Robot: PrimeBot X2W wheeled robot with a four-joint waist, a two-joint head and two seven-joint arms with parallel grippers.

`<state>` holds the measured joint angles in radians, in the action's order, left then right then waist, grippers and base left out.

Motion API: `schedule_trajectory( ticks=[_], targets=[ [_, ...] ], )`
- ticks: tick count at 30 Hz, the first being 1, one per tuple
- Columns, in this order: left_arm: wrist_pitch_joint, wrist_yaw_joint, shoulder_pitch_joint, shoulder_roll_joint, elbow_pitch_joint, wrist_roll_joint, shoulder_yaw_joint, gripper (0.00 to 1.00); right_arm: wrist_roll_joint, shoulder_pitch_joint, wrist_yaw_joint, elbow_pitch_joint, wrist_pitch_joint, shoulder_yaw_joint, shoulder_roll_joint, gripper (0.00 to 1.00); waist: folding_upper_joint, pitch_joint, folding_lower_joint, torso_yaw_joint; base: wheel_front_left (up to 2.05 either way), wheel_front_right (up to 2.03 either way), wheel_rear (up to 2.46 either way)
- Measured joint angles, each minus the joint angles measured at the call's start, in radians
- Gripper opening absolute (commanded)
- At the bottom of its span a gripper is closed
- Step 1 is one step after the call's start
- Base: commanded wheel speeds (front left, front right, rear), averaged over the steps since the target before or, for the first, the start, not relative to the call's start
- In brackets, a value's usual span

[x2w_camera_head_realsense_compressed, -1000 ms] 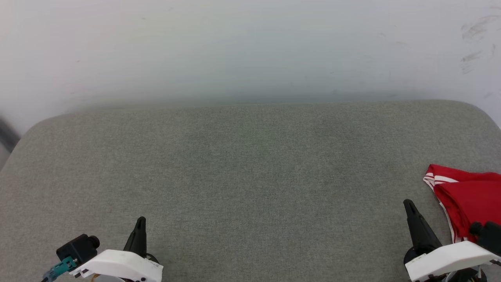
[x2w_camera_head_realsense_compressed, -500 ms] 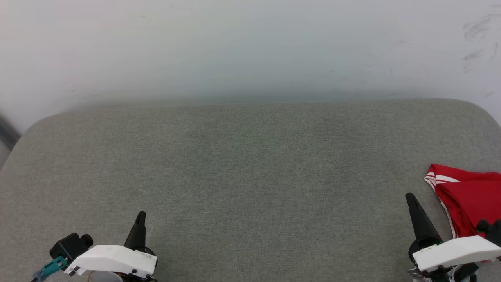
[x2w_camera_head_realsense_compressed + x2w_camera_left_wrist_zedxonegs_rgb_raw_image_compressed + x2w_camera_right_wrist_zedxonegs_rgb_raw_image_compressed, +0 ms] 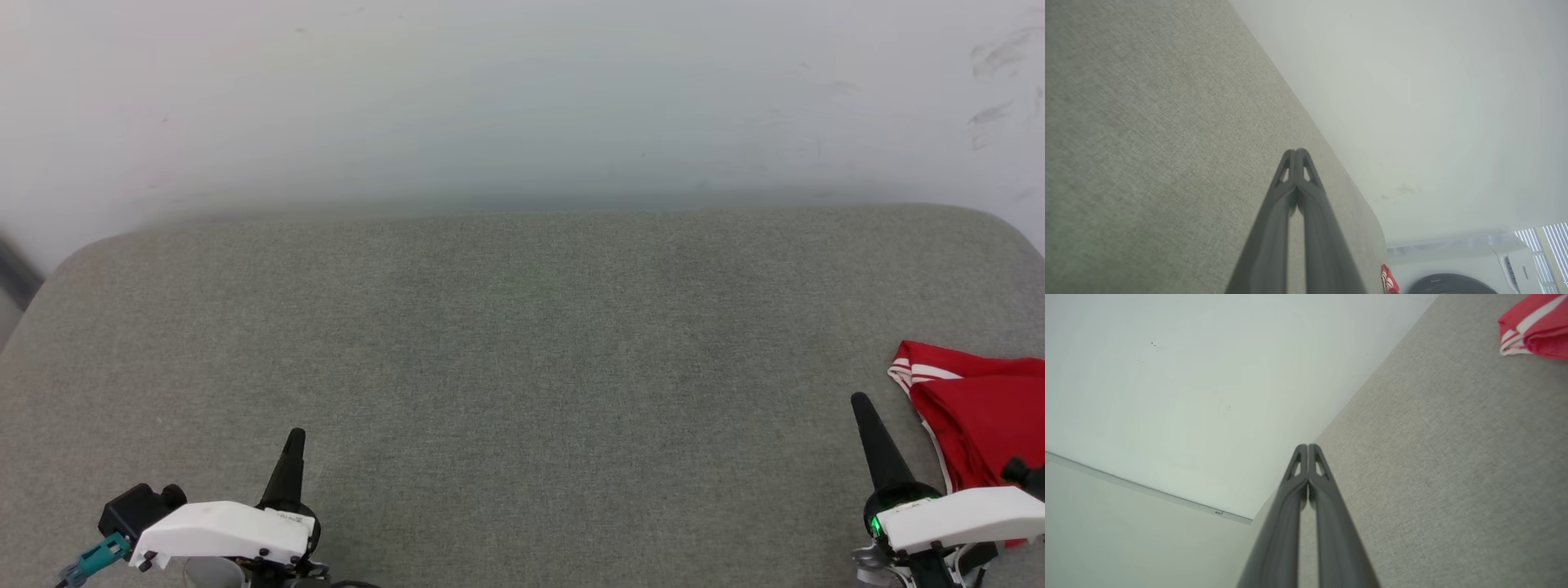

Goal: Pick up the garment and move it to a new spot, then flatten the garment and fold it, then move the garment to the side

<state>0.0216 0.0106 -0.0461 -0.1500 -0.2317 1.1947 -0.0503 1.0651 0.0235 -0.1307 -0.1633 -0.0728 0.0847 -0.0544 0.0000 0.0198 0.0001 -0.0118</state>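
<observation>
Found red jersey garment w/ white-striped trim (image 3: pixel 976 408) lying on grey fabric-covered padded surface (image 3: pixel 522 351) at far right edge, just beside right gripper (image 3: pixel 859 398), not held. Noted right gripper and left gripper (image 3: pixel 295 433) both clenched tight on nothing, tips pressed together in wrist views. Judged stage uncertain: either pickup not begun, or final move-aside done. Could not verify fold: most of garment cut off by frame edge, lower part hidden behind white right wrist housing (image 3: pixel 963 516).

Bright even light, soft shadows, blurred fingers (image 3: pixel 1274 245)
</observation>
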Motion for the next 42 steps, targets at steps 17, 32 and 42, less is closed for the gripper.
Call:
schedule_trajectory(
  ticks=[17, 32, 42],
  targets=[
    [-0.042, 0.036, -0.018, 0.031, -0.004, 0.133, 0.052, 0.0, 0.172, 0.024, 0.0, -0.026, -0.016, 0.009, 0.001, 0.0, 0.0, -0.006, 0.0, 0.003, 0.0, 0.0, 0.0],
    [-0.073, 0.066, -0.028, 0.055, -0.007, 0.237, 0.091, 0.0, 0.307, 0.041, 0.0, -0.046, -0.025, 0.016, 0.001, 0.0, 0.0, -0.012, -0.0001, 0.006, 0.0, 0.0, 0.0],
    [-0.095, 0.086, -0.041, 0.068, -0.009, 0.299, 0.116, 0.0, 0.388, 0.058, 0.0, -0.059, -0.03, 0.021, 0.002, 0.0, 0.0, -0.015, -0.0001, 0.008, 0.0, 0.0, 0.0]
  ],
)
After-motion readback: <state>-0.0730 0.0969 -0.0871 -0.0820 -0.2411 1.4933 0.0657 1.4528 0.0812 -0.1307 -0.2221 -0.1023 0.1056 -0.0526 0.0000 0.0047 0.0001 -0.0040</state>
